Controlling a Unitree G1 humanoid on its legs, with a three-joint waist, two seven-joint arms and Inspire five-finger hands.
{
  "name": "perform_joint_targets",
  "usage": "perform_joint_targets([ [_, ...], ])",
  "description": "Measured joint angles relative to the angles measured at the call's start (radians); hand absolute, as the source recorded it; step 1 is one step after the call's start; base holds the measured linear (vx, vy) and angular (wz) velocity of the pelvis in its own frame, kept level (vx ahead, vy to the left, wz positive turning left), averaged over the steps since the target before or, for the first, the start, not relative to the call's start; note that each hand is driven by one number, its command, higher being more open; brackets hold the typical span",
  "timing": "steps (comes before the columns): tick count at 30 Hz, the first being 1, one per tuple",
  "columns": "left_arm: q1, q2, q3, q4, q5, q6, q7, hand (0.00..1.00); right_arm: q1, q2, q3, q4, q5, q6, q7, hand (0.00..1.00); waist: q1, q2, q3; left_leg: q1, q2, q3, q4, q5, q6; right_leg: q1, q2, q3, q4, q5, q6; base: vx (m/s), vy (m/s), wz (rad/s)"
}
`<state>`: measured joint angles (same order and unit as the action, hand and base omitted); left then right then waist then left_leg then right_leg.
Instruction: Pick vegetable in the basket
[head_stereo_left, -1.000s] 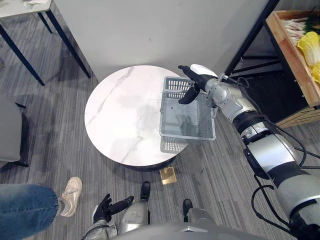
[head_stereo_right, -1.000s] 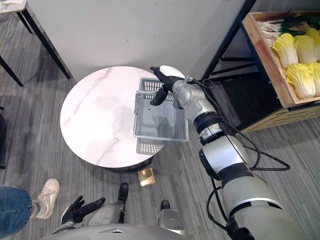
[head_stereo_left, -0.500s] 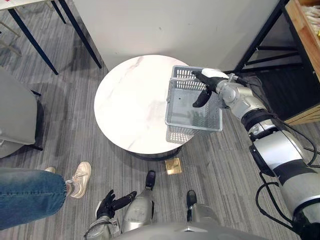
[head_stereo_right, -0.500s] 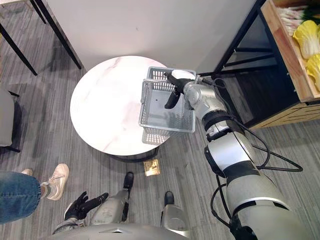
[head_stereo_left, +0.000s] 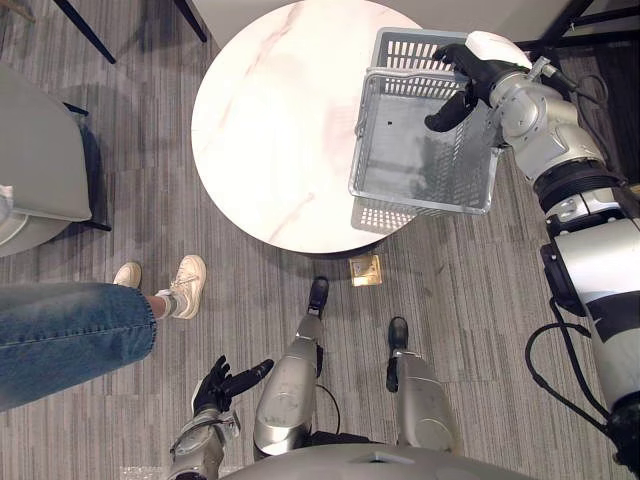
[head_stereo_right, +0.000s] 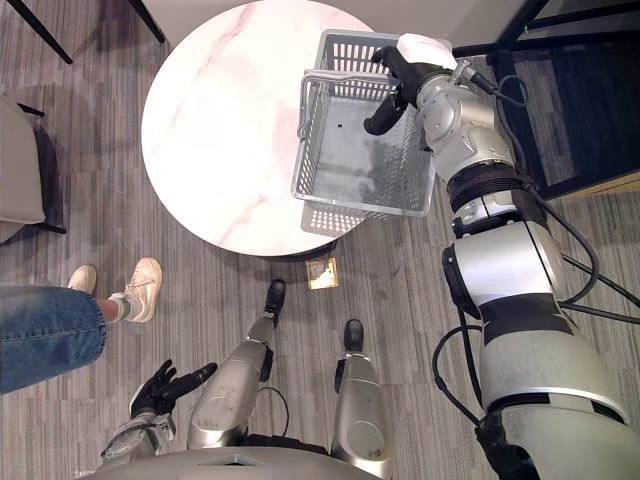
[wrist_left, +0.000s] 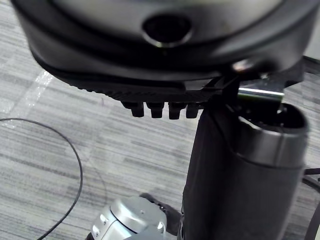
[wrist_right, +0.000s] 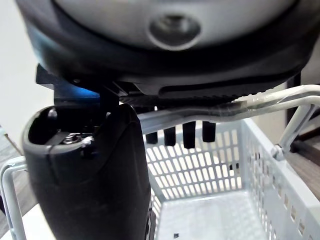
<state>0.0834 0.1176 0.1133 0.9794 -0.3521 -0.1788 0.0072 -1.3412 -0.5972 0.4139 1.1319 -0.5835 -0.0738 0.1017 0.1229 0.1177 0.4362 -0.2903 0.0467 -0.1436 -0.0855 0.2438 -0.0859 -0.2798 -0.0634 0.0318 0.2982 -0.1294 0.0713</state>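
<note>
**A:** Where is the basket?

**B:** Upper right of the frame, overlapping the right edge of the round table. Its long axis runs from the top of the frame downward, and its floor is bare.

**A:** Which hand has it?

**B:** Neither yet; the right hand's fingers are still open at the wire handle near the basket's upper end, starting to close. I can't tell whether the basket rests on the table or hangs.

**A:** And the left hand?

**B:** Bottom left of the frame, fingers spread and holding nothing, well apart from the basket.

**A:** So the vegetable falls to the left?

**B:** I'd judge so, since the right is closing on the handle and the left would have to reach toward the upper right
</note>
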Motion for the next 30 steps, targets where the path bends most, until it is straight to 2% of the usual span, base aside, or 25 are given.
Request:
perform_joint_targets([
  [10, -0.037, -0.001, 0.000, -0.005, 0.002, 0.001, -0.003, 1.00, -0.007, 0.000, 0.053, -0.001, -0.038, -0.003, 0.035, 0.00, -0.005, 0.000, 0.000, 0.013, 0.000, 0.003, -0.001, 0.001, 0.000, 0.005, -0.001, 0.001, 0.011, -0.002, 0.000, 0.01, -0.011, -0.01],
  [18, -0.054, -0.001, 0.000, 0.002, 0.010, 0.001, -0.011, 1.00, 0.018, 0.000, 0.139, -0.061, -0.038, -0.020, 0.079, 0.00, -0.028, -0.008, 0.001, 0.045, 0.000, 0.016, -0.003, -0.007, -0.008, 0.033, -0.002, 0.006, 0.013, -0.002, 0.002, -0.01, -0.006, -0.03],
  [22, -0.053, 0.000, 0.006, 0.017, 0.026, 0.008, -0.011, 1.00, 0.073, -0.006, 0.205, -0.276, -0.012, -0.046, 0.098, 0.00, -0.054, -0.048, -0.002, 0.074, 0.006, 0.044, -0.001, -0.016, -0.005, 0.058, 0.002, 0.031, -0.008, 0.004, 0.011, 0.03, -0.017, -0.18],
  [24, -0.054, 0.000, 0.043, 0.024, 0.050, 0.009, -0.012, 1.00, 0.103, -0.020, 0.244, -0.405, 0.023, -0.073, 0.112, 0.00, -0.074, -0.094, -0.012, 0.105, 0.013, 0.068, -0.001, -0.024, -0.001, 0.093, 0.007, 0.052, -0.040, 0.012, 0.017, 0.07, -0.027, -0.29],
  [25, -0.053, 0.000, 0.055, 0.027, 0.050, 0.009, -0.012, 1.00, 0.111, -0.029, 0.256, -0.442, 0.031, -0.081, 0.118, 0.00, -0.079, -0.108, -0.020, 0.113, 0.016, 0.078, -0.001, -0.028, 0.000, 0.101, 0.010, 0.059, -0.050, 0.017, 0.017, 0.08, -0.027, -0.39],
  [26, -0.052, 0.001, 0.078, 0.034, 0.053, 0.010, -0.012, 1.00, 0.128, -0.055, 0.275, -0.519, 0.061, -0.096, 0.127, 0.00, -0.083, -0.138, -0.037, 0.130, 0.021, 0.096, -0.001, -0.038, 0.001, 0.120, 0.014, 0.078, -0.075, 0.026, 0.015, 0.07, -0.019, -0.37],
  [27, -0.050, 0.003, 0.092, 0.034, 0.061, 0.010, -0.012, 1.00, 0.139, -0.074, 0.281, -0.564, 0.084, -0.108, 0.128, 0.00, -0.087, -0.153, -0.046, 0.138, 0.024, 0.108, -0.001, -0.044, -0.001, 0.127, 0.016, 0.088, -0.084, 0.029, 0.014, 0.13, -0.024, -0.51],
  [28, -0.042, 0.020, 0.102, 0.035, 0.087, 0.009, -0.011, 1.00, 0.164, -0.117, 0.285, -0.663, 0.138, -0.134, 0.129, 0.00, -0.104, -0.188, -0.069, 0.154, 0.027, 0.131, -0.001, -0.056, 0.000, 0.143, 0.019, 0.108, -0.102, 0.033, 0.015, 0.11, -0.018, -0.42],
  [30, -0.041, 0.039, 0.102, 0.045, 0.093, 0.010, -0.007, 1.00, 0.200, -0.174, 0.284, -0.787, 0.189, -0.154, 0.129, 0.00, -0.128, -0.223, -0.098, 0.179, 0.031, 0.160, 0.000, -0.071, -0.002, 0.160, 0.021, 0.139, -0.120, 0.039, 0.017, 0.12, -0.016, -0.52],
])
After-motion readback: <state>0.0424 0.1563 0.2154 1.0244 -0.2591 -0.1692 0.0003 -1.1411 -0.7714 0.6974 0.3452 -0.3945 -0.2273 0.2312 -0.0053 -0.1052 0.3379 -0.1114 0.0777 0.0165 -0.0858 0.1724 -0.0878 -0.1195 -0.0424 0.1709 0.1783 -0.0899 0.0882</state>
